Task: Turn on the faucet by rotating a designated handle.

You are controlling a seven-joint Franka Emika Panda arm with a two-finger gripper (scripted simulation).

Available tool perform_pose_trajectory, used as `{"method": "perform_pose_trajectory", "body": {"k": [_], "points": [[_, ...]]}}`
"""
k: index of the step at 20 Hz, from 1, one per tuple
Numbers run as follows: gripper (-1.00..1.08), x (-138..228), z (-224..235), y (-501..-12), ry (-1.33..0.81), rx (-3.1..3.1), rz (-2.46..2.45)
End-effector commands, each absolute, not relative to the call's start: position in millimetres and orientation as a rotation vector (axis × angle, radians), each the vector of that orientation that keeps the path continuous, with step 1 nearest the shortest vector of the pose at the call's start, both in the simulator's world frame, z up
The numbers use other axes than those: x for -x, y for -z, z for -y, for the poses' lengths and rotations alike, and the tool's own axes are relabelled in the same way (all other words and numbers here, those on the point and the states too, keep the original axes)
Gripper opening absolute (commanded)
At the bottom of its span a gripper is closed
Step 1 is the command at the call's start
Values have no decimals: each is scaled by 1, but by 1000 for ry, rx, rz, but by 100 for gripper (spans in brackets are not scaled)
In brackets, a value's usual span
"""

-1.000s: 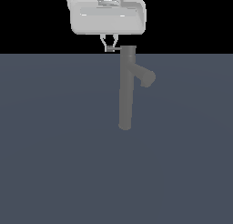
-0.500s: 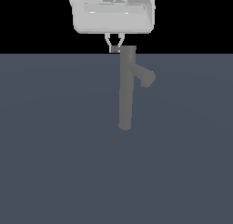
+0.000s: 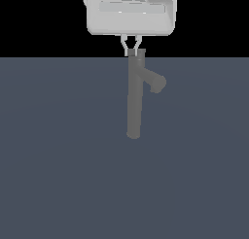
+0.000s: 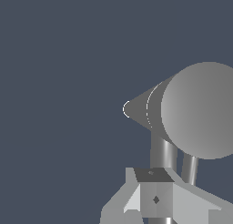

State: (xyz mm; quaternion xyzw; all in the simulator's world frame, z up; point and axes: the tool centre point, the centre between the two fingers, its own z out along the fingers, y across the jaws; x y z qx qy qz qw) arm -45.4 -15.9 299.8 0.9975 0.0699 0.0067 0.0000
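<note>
We see flat, even simulator lighting in both views, moderately dim and without glare. The floor (image 3: 58, 160) is a uniform slate blue with no cast shadow on it, and above it the exterior view is pure black. The faucet (image 3: 134, 97) looks soft and slightly blurred at its edges there. In the wrist view its rounded end (image 4: 200, 110) carries a smooth gradient, lighter toward one side, and nearby edges look crisper.

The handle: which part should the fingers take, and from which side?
I would take the handle near its outer end, away from the faucet, coming down from above with the fingers astride it. It is a slim straight rod sticking sideways from the top.
</note>
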Motion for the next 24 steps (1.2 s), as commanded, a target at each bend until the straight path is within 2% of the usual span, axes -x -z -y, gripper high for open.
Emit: {"method": "perform_pose_trajectory", "body": {"k": [1, 2, 14, 15, 16, 24], "points": [[-100, 57, 48, -301, -1, -3138, -151], [-100, 47, 19, -300, -18, -3134, -220], [-100, 29, 88, -301, 0, -3138, -152], [-100, 29, 88, -301, 0, -3138, -152], [-100, 38, 54, -299, 32, -3147, -227], [-100, 12, 72, -300, 18, -3143, -193]]}}
